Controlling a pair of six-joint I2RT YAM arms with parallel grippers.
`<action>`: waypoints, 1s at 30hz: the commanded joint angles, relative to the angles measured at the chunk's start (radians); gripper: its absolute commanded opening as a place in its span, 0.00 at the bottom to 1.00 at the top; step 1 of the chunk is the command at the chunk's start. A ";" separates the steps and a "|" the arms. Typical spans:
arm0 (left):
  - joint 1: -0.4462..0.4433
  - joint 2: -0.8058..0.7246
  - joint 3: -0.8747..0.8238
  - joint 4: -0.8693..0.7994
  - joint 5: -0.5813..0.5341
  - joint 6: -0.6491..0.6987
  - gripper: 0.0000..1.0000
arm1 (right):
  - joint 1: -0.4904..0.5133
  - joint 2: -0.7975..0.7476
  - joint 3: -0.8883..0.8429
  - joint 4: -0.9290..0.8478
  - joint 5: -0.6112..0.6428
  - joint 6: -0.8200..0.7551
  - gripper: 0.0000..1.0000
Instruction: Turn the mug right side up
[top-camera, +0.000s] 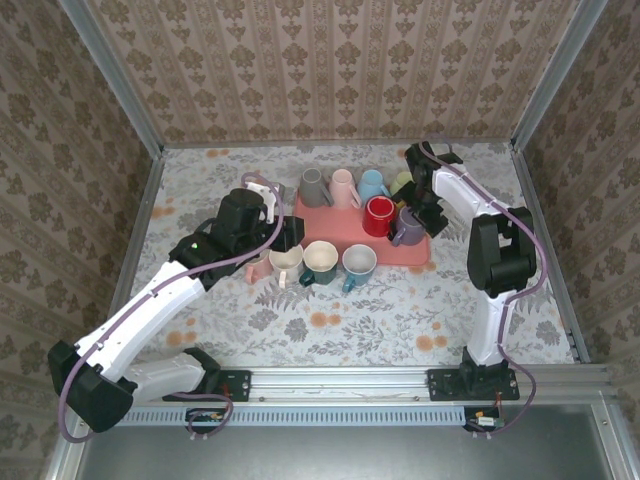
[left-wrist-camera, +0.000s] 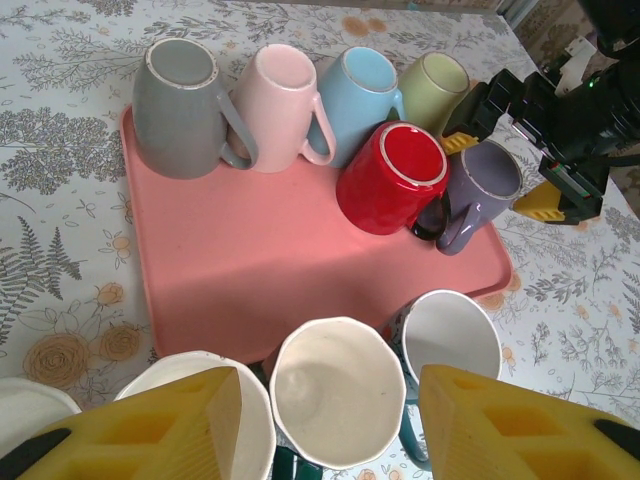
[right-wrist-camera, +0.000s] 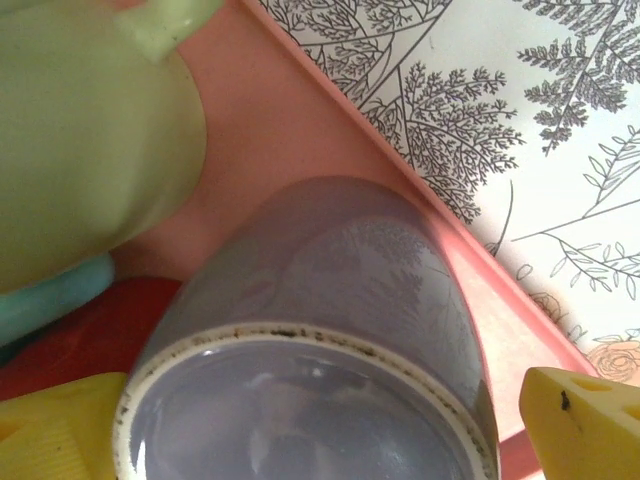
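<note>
Jaws of the right gripper (right-wrist-camera: 320, 425) stand wide on either side of the purple glazed ceramic mug (left-wrist-camera: 480, 182), not yet clamped. The mug sits base-up at the 3 o'clock edge of the pink plastic tray (left-wrist-camera: 250, 270), seen from above. A glossy red ceramic mug (left-wrist-camera: 392, 178) crowds its 9 o'clock, and a pale green ceramic mug (left-wrist-camera: 432, 88) its 12; both are also inverted. The left gripper (left-wrist-camera: 340, 430), its jaws spread and empty, hovers over an upright cream ceramic mug (left-wrist-camera: 338, 392) on the floral-print worktop (left-wrist-camera: 60, 260) at the tray's 6 o'clock side.

The likely trouble is a glancing squeeze: the slick, rounded wall could slip free mid-turn. A push could also tip the purple mug over the tray lip just beside it. Its handle faces the red mug and could snag or knock that neighbour if swung round too low.
</note>
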 joint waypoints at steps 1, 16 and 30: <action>0.003 -0.003 -0.012 0.022 -0.014 0.020 0.51 | -0.007 0.012 -0.033 0.030 -0.013 0.027 0.94; 0.000 0.018 -0.015 0.022 -0.045 0.037 0.51 | -0.033 -0.244 -0.213 0.194 -0.076 -0.011 0.66; 0.011 0.037 0.042 0.190 0.329 -0.125 0.73 | -0.044 -0.856 -0.569 0.841 -0.448 -0.183 0.51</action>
